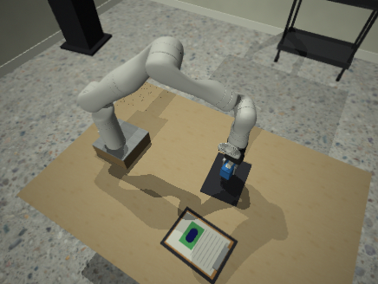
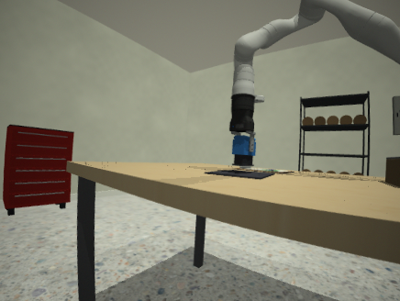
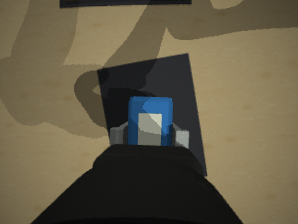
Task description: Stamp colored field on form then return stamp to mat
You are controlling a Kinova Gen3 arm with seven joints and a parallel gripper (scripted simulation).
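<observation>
My gripper (image 1: 227, 166) (image 2: 243, 143) (image 3: 150, 129) is shut on the blue stamp (image 1: 225, 171) (image 2: 240, 148) (image 3: 150, 116) and holds it upright over the dark mat (image 1: 211, 186) (image 2: 227, 173) (image 3: 182, 82). In the exterior view the stamp's black base hangs just above the mat; I cannot tell whether it touches. The form on its clipboard (image 1: 212, 253) lies at the table's front edge, clear of the gripper. Its green field (image 1: 184, 241) bears a dark blue oval mark (image 1: 192, 235). Only the clipboard's edge (image 3: 125, 2) shows at the top of the wrist view.
The arm's base block (image 1: 130, 147) stands on the wooden table (image 1: 295, 195) (image 2: 275, 197) at the left. A black shelf rack (image 1: 325, 39) (image 2: 335, 133), a black pillar (image 1: 80, 26) and a red drawer cabinet (image 2: 37, 165) stand on the floor around the table.
</observation>
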